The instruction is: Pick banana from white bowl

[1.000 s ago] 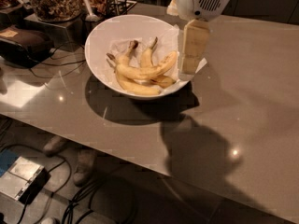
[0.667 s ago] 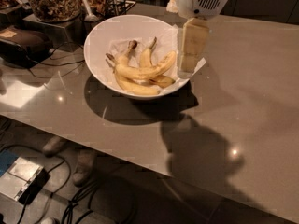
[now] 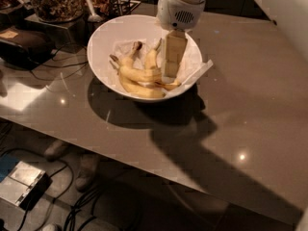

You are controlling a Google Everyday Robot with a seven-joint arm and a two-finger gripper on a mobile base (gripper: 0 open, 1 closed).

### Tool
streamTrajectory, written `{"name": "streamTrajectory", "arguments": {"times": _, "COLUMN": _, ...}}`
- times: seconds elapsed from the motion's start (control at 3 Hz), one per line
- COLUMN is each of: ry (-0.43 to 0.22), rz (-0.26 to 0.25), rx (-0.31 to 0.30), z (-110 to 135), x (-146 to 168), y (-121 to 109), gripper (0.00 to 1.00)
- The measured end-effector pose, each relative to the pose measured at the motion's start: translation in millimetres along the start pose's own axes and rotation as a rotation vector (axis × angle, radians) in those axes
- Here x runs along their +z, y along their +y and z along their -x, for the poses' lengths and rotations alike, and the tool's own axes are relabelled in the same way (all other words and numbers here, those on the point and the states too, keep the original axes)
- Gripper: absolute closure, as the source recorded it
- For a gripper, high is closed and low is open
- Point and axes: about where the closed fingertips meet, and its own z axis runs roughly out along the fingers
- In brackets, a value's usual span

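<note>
The white bowl (image 3: 98, 44) stands on the grey counter, lined with crinkled white paper. Several yellow bananas lie in it. The banana (image 3: 139, 73), the longest, curves across the middle, with its dark stem pointing to the upper left. Shorter bananas lie below it (image 3: 142, 91) and behind it (image 3: 151, 59). My gripper (image 3: 169, 73) hangs down from the white wrist into the right half of the bowl, its tip just at the right end of the banana pile. It hides part of the bananas there.
The paper liner (image 3: 199, 71) sticks out over the bowl's right rim. Jars and utensils (image 3: 57, 1) stand at the back left, a dark device (image 3: 24, 44) on the left. The counter's front edge runs diagonally, with cables on the floor below.
My gripper has moved left from the bowl's right rim to over the bananas inside the bowl. The bananas have not moved.
</note>
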Motion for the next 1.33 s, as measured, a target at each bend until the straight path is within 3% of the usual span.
{"name": "streamTrajectory", "arguments": {"times": 0.33, "ry": 0.003, "rz": 0.043, "rx": 0.006, "z": 2.8, "x": 25.4, "y": -14.4, "gripper": 0.06}}
{"name": "streamTrajectory", "arguments": {"times": 1.0, "ry": 0.02, "rz": 0.101, "rx": 0.019, "z": 3.6, "x": 63.5, "y": -24.8, "gripper": 0.38}}
{"name": "streamTrajectory", "arguments": {"times": 1.33, "ry": 0.031, "rz": 0.119, "rx": 0.019, "z": 1.9, "x": 76.3, "y": -25.1, "gripper": 0.38}}
